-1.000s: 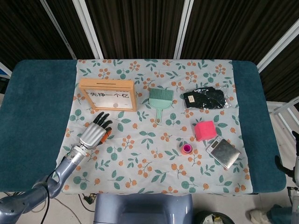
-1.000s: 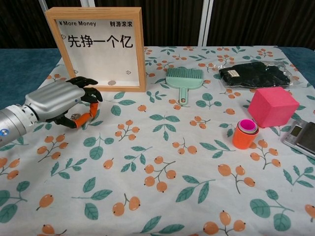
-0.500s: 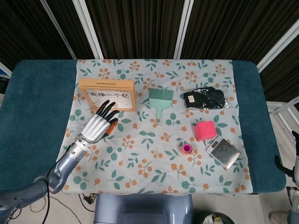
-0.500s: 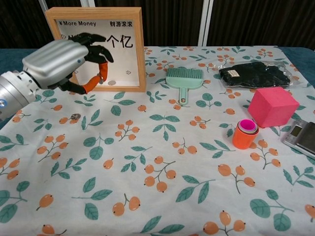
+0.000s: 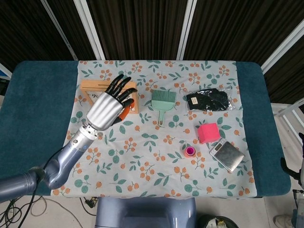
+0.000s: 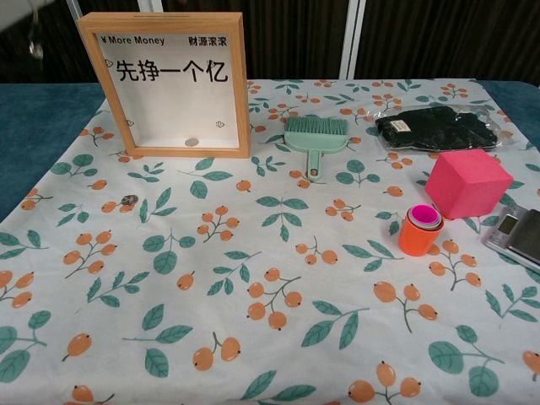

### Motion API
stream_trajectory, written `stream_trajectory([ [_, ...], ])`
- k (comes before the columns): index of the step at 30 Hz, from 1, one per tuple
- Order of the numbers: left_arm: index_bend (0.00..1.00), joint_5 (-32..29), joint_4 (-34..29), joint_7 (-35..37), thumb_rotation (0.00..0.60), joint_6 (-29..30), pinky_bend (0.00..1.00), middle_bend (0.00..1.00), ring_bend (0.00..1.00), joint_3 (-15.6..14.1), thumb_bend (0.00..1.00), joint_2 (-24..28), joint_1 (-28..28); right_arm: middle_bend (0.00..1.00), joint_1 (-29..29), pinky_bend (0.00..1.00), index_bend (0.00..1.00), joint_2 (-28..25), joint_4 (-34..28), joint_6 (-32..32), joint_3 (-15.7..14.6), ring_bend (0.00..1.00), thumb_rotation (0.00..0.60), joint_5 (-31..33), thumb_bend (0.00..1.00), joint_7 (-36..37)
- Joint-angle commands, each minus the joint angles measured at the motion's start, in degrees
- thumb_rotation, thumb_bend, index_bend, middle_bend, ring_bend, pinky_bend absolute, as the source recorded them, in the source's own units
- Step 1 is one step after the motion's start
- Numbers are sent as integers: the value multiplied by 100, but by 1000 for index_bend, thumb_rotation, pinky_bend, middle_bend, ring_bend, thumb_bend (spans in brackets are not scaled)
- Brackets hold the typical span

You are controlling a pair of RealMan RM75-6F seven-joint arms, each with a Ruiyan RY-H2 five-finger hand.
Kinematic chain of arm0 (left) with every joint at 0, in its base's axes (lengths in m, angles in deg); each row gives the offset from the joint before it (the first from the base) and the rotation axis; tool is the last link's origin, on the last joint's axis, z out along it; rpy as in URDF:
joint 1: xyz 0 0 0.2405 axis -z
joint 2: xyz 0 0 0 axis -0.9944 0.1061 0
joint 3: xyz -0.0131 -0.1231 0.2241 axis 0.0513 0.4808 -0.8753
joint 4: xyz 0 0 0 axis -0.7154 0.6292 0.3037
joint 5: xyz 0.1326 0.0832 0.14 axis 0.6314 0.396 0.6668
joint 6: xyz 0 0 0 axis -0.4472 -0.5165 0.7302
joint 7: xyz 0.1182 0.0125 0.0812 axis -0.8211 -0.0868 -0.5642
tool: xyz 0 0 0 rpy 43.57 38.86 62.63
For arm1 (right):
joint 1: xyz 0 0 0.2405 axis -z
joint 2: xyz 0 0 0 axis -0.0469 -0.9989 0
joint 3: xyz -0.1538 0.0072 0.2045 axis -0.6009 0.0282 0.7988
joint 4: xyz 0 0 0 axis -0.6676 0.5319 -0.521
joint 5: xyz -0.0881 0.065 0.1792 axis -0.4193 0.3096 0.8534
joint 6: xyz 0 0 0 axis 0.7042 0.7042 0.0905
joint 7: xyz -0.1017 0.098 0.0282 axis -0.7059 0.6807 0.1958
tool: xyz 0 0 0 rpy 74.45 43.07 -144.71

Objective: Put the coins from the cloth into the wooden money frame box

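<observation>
- One coin (image 6: pixel 128 200) lies on the floral cloth (image 6: pixel 270 278), left of centre, in front of the wooden money frame box (image 6: pixel 164 83); another (image 6: pixel 192 143) sits inside the box.
- Left hand (image 5: pixel 110 105) hovers over the box, fingers spread; any held coin can't be made out.
- Right hand is out of sight.

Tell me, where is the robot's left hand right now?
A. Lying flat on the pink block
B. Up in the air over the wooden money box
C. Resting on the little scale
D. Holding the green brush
B. In the head view the left hand is raised over the wooden money box, covering part of its front, while the pink block, green brush and scale sit untouched.
</observation>
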Motion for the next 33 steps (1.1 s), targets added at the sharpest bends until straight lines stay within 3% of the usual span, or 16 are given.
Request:
stream_trajectory([
  [1, 693, -851, 8, -557, 600, -623, 42, 250, 3, 551, 526, 308, 408, 26, 0, 0, 128, 3, -4, -1, -1, 0, 600, 2, 394, -4],
  [5, 691, -1541, 323, -978, 600, -953, 42, 248, 3, 726, 523, 328, 607, 26, 1, 0, 128, 3, -5, 4, -1, 0, 600, 16, 394, -13],
  [13, 693, -2279, 1200, -1317, 600, -1138, 37, 245, 3, 684, 509, 33, 793, 26, 11, 0, 128, -5, -26, -14, 11, 0, 600, 55, 394, -47],
  [19, 694, -2299, 1753, -1226, 600, -1125, 34, 246, 3, 536, 508, -199, 820, 26, 9, 0, 128, -3, -32, -13, 25, 0, 600, 80, 394, -51],
  [27, 694, -1869, 2334, -954, 600, -1152, 34, 255, 3, 98, 508, -448, 803, 26, 7, 0, 128, 6, -28, -22, 21, 0, 600, 79, 395, -86],
  [33, 690, -1727, 2624, -548, 600, -1174, 33, 255, 3, -10, 469, -603, 790, 26, 11, 0, 128, 10, -27, -46, 35, 0, 600, 85, 394, -89],
])
